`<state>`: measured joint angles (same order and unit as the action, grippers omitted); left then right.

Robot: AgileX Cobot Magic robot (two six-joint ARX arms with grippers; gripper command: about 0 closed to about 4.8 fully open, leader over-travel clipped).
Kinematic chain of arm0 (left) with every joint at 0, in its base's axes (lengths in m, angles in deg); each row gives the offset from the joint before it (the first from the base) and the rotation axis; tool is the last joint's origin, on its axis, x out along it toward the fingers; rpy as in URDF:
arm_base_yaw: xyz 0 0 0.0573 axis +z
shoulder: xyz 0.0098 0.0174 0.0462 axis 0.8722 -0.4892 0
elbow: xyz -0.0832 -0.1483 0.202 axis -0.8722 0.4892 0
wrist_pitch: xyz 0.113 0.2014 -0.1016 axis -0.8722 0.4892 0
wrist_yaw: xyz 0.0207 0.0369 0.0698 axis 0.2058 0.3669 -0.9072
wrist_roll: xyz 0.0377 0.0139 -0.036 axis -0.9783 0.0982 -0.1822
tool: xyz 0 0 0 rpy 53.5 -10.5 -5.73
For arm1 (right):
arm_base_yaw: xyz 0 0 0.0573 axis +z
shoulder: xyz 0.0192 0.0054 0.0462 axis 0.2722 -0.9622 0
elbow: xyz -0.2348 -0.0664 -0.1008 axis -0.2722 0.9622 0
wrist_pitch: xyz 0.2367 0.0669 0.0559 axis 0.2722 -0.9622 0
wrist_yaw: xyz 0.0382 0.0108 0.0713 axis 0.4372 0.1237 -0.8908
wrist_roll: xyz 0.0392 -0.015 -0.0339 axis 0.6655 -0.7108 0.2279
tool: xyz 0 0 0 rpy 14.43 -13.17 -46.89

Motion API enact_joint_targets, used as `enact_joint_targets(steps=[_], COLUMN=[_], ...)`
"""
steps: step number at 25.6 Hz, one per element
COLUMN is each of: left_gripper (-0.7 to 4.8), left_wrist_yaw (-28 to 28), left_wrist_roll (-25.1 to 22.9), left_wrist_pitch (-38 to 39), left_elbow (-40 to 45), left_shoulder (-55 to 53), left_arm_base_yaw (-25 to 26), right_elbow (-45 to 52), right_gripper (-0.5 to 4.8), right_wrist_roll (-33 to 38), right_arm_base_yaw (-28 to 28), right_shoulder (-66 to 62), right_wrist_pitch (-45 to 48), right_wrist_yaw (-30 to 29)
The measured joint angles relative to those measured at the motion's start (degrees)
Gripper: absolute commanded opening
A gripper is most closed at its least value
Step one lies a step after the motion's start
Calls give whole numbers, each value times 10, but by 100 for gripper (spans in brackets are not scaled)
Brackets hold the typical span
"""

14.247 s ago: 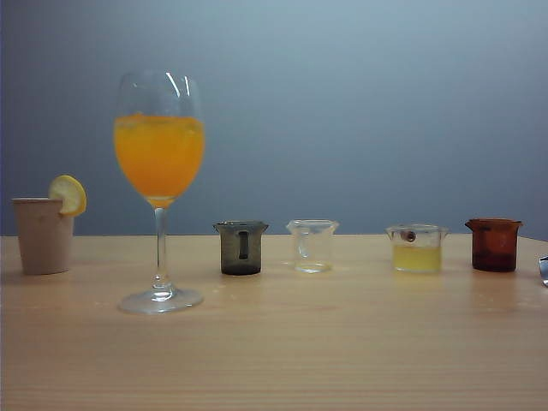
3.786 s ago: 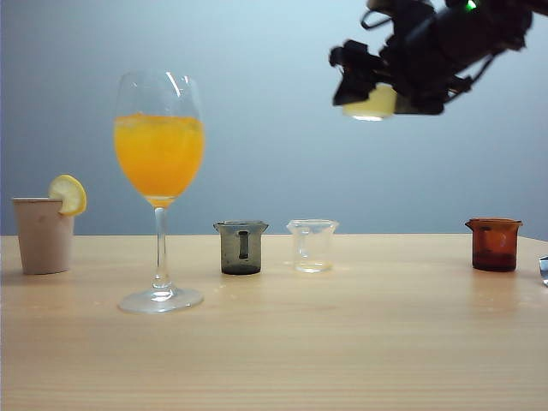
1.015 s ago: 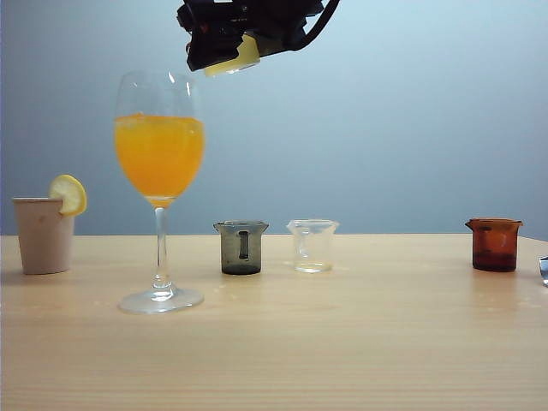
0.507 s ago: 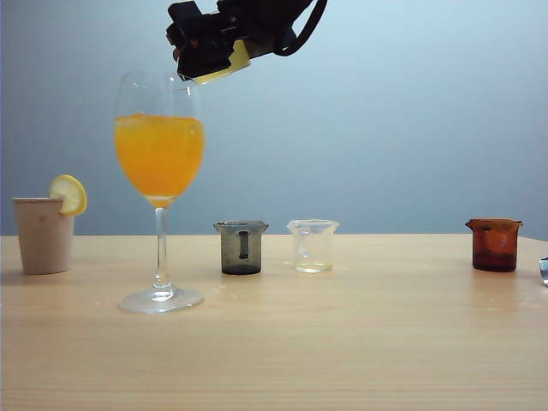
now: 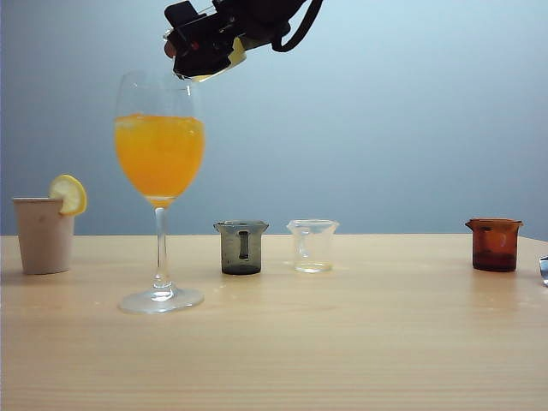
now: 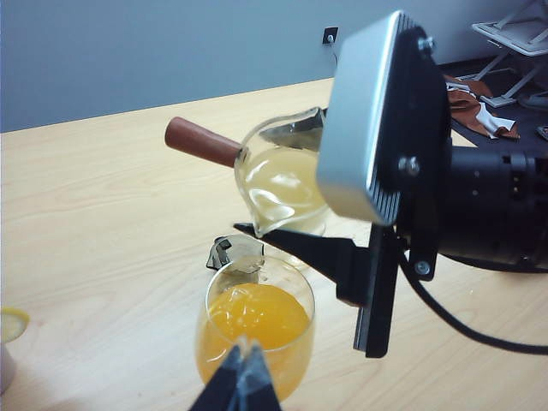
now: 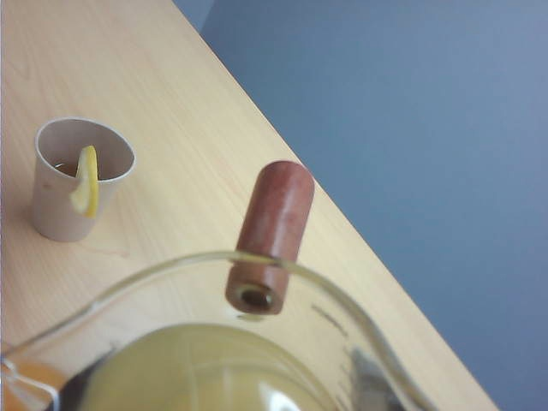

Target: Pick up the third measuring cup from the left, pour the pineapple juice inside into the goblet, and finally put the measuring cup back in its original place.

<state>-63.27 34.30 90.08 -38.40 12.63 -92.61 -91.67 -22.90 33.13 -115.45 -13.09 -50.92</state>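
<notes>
Goblet (image 5: 160, 163) stands nearest, left of centre, about half full of orange drink. Right gripper (image 5: 199, 53) hangs just above its rim, jaws closed around the third measuring cup (image 6: 278, 184), tipped toward the glass with pale pineapple juice (image 6: 282, 181) inside; faint graduation marks, unreadable. Left gripper (image 6: 242, 384) is near the goblet, fingertips together, holding nothing. Farther back, left to right: beige cup (image 5: 43, 234) with a lemon slice (image 5: 68, 194), grey cup (image 5: 241, 247), clear cup (image 5: 312, 245), amber cup (image 5: 494, 244).
</notes>
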Motion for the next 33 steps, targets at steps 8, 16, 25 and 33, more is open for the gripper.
enact_joint_targets(steps=[8, 16, 25, 33], left_gripper=[-5, -5, -5, -5], left_wrist_yaw=[0, 1, 1, 1], left_wrist_roll=[0, 0, 0, 0], left_wrist_pitch=[0, 0, 0, 0], left_elbow=[0, 0, 0, 0], left_shoulder=[0, 0, 0, 0], left_arm_base_yaw=[0, 0, 0, 0], right_elbow=[0, 0, 0, 0], right_gripper=[147, 147, 147, 147], right_wrist_roll=[-43, -72, -106, -150], right_arm_base_yaw=[7, 7, 7, 7], right_shoulder=[0, 0, 0, 0], right_wrist_pitch=[2, 2, 2, 9], right_wrist_yaw=[0, 0, 0, 0])
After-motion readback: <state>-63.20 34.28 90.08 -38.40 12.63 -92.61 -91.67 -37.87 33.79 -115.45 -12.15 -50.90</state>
